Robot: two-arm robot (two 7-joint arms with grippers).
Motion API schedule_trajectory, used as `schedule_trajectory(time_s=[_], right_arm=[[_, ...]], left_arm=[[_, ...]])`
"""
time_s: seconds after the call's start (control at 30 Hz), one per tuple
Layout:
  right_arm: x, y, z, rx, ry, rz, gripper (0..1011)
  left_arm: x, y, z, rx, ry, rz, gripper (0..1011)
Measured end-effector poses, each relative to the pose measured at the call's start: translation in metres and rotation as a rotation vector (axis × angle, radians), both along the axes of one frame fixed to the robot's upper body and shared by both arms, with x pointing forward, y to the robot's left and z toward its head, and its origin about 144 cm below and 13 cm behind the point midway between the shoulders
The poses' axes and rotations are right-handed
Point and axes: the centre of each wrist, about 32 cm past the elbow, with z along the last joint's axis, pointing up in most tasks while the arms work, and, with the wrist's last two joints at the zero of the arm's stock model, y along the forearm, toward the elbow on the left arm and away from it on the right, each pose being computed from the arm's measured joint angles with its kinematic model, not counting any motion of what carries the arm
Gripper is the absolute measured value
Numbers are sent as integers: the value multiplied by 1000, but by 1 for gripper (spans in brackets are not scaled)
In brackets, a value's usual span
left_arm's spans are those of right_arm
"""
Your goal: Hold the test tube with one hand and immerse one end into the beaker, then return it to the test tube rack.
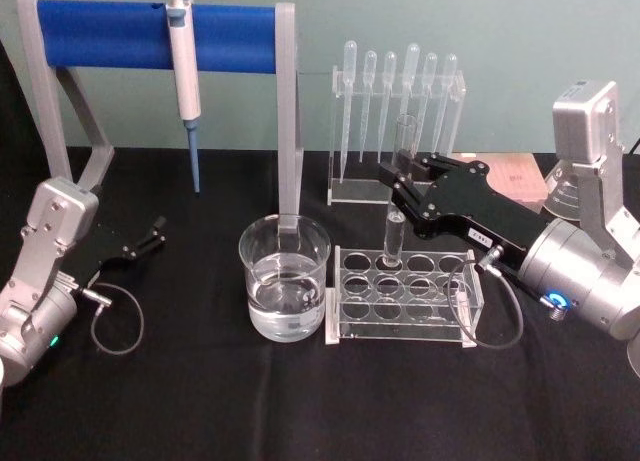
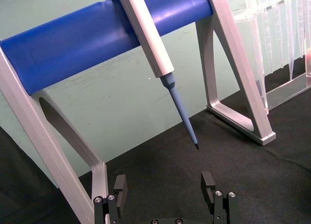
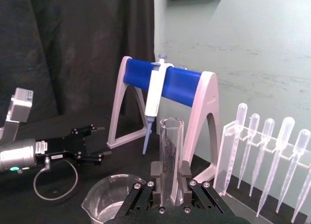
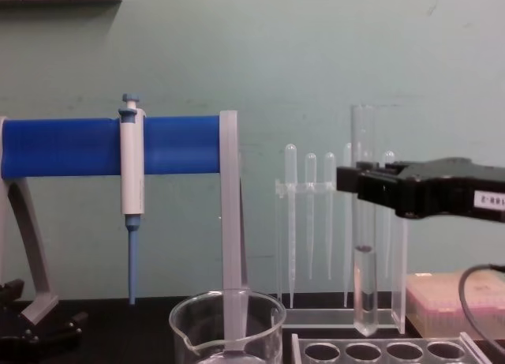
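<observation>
We see the right end effector point(image 1: 400, 173) clamped on the test tube point(image 1: 394, 231), holding it upright over the back row of the rack point(image 1: 400, 331), its rounded bottom just above a hole. The beaker point(image 1: 285, 281) stands just left of the rack. The left end effector point(image 1: 157, 229) sits near the left edge of the worktop point(image 1: 200, 401), fingers wide.

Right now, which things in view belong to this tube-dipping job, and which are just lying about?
In the job: test tube, clamped upright in the right gripper over the rack; beaker with clear liquid.
Lying about: pipettor on the blue stand; pipettes behind; left gripper, parked open at left.
</observation>
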Motion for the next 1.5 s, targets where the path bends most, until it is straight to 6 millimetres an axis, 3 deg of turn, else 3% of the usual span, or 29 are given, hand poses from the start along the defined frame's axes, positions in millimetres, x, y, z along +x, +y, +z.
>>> schedule_trajectory(time_s=[0.27, 0.37, 0.6, 0.9, 1.5], right_arm=[[3, 16, 22, 20, -22, 41, 224], [8, 32, 35, 38, -45, 82, 224], [22, 59, 41, 37, -51, 147, 224], [31, 78, 15, 12, -29, 165, 224], [30, 86, -35, -6, 7, 155, 224]], left_arm=[[0, 0, 0, 0, 0, 0, 1000], [0, 0, 0, 0, 0, 0, 1000], [0, 0, 0, 0, 0, 0, 1000], [0, 0, 0, 0, 0, 0, 1000], [0, 0, 0, 0, 0, 0, 1000]])
